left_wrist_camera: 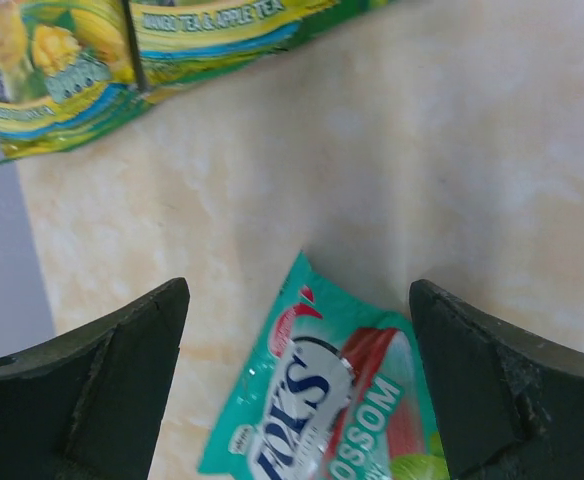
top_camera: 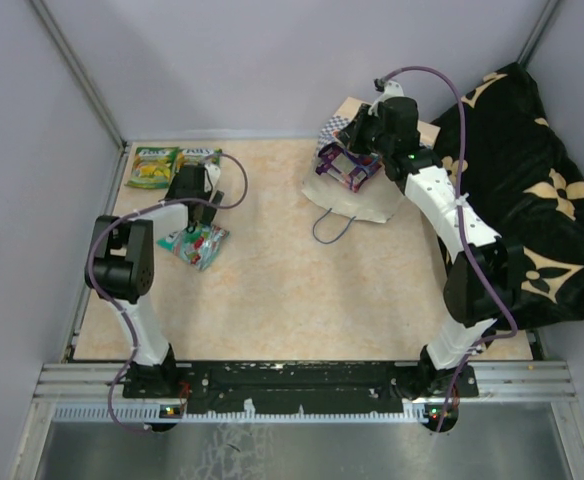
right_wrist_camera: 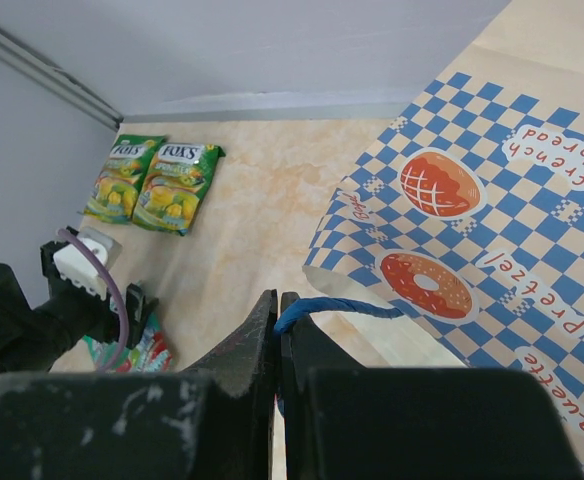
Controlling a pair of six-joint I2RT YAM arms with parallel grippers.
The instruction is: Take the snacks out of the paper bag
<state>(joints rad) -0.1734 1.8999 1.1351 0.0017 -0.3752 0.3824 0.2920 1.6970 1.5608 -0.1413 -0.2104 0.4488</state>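
Note:
The paper bag (top_camera: 357, 195) lies at the back right, its checkered side with doughnut prints (right_wrist_camera: 472, 200) filling the right part of the right wrist view. My right gripper (right_wrist_camera: 278, 297) is shut on the bag's blue cord handle (right_wrist_camera: 332, 308) and holds the mouth up. A purple snack (top_camera: 347, 168) shows at the bag's mouth. Two green-yellow snacks (top_camera: 152, 166) (top_camera: 198, 160) lie side by side at the back left. A teal snack (left_wrist_camera: 322, 400) lies flat on the table under my left gripper (left_wrist_camera: 297, 290), which is open with its fingers on either side, above the pouch and not touching it.
A black cloth with tan flowers (top_camera: 532, 200) is heaped along the right side behind the right arm. A second blue handle loop (top_camera: 330, 228) trails on the table in front of the bag. Grey walls close in the left and back edges.

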